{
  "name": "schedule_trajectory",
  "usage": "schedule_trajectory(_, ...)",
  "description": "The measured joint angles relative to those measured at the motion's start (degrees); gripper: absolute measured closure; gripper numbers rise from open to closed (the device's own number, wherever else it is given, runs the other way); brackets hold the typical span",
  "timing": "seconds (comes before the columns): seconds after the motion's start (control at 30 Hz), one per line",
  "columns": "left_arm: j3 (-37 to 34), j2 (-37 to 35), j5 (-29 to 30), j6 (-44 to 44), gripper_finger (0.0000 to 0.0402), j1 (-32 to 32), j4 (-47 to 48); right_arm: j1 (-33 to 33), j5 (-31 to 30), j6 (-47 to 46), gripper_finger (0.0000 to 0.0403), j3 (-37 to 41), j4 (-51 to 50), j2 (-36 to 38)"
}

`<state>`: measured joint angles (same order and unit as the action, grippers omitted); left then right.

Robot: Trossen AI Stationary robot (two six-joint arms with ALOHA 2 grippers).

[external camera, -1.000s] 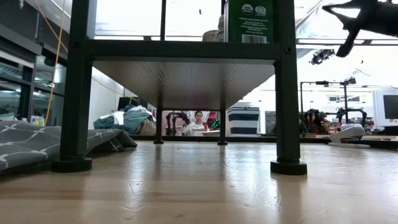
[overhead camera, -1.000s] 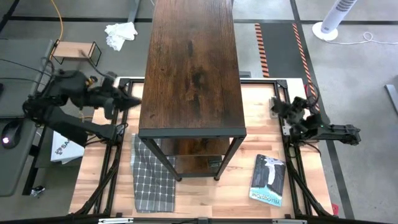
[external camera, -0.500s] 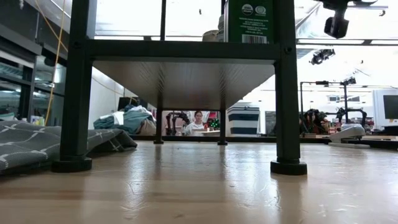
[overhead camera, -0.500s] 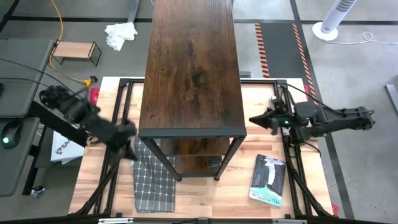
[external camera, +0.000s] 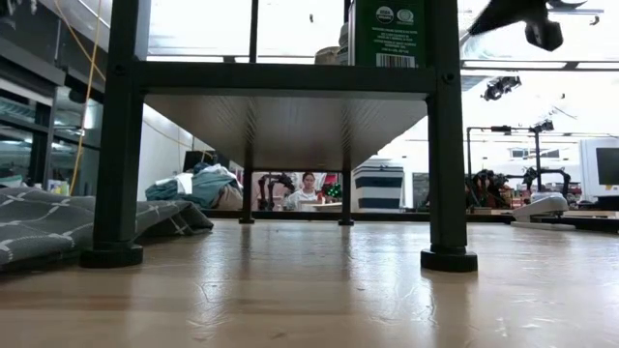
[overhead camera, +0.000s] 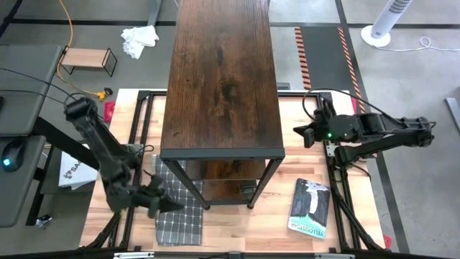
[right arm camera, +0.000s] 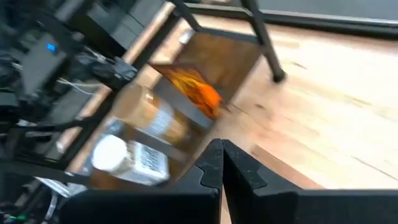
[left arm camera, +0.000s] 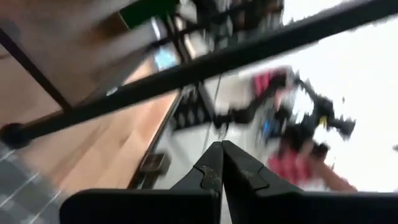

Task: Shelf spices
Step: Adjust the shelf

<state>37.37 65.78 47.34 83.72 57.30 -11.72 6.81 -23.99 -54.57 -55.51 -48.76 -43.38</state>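
Note:
The shelf [overhead camera: 219,72] stands across the table's middle, and its dark top board hides the tiers below. In the right wrist view a white-capped jar [right arm camera: 115,155] and an amber jar [right arm camera: 158,121] of the spices sit on a shelf board. The low view shows a green-labelled carton [external camera: 387,29] and a jar [external camera: 329,53] on a lower tier. My left gripper [overhead camera: 169,203] is shut and hangs above the grey checked cloth by the shelf's near-left leg. My right gripper [overhead camera: 296,132] is shut too. It points at the shelf's right side from a short way off.
A grey checked cloth [overhead camera: 176,208] lies at the near left, partly under the shelf. A blue-and-white book [overhead camera: 310,207] lies at the near right. Off the table stand a small light-wood stand [overhead camera: 86,59] and a white fan [overhead camera: 384,25]. A person [external camera: 308,188] sits far behind.
My left gripper has swung from the far left beside the shelf top toward the table's near edge and down, rolling as it went. It now hangs over the cloth. My right arm has unfolded, and its gripper has turned toward the shelf. Both stayed shut.

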Motion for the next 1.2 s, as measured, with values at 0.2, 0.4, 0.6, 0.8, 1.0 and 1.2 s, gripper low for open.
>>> schedule_trajectory(0.2, 7.13, 16.50, 8.70, 7.36, 0.0401, 0.15, -8.10, 0.00, 2.03, -0.73, 0.0403, 0.00, -5.67, 1.82)
schedule_trajectory(0.4, 21.89, 29.48, 22.57, 11.31, 0.0401, 0.05, -7.56, 0.00, 1.62, 2.06, 0.0403, 0.02, -5.92, 4.20)
schedule_trajectory(0.6, 32.74, 40.05, 36.09, 18.95, 0.0401, -0.35, -7.47, 0.00, 0.37, 2.58, 0.0403, 0.04, -6.24, 5.63)
schedule_trajectory(0.8, 35.23, 44.60, 42.48, 23.64, 0.0401, -1.85, -7.99, 0.00, 1.55, 2.46, 0.0403, 0.04, -6.33, 6.08)
schedule_trajectory(1.0, 35.21, 46.03, 42.73, 23.95, 0.0401, -7.54, -9.13, 0.00, 0.17, 1.45, 0.0403, 0.07, -6.31, 5.93)
schedule_trajectory(1.2, 35.23, 46.00, 42.73, 22.86, 0.0401, -9.56, -10.70, -0.01, -0.02, 0.61, 0.0403, 0.07, -6.31, 5.93)
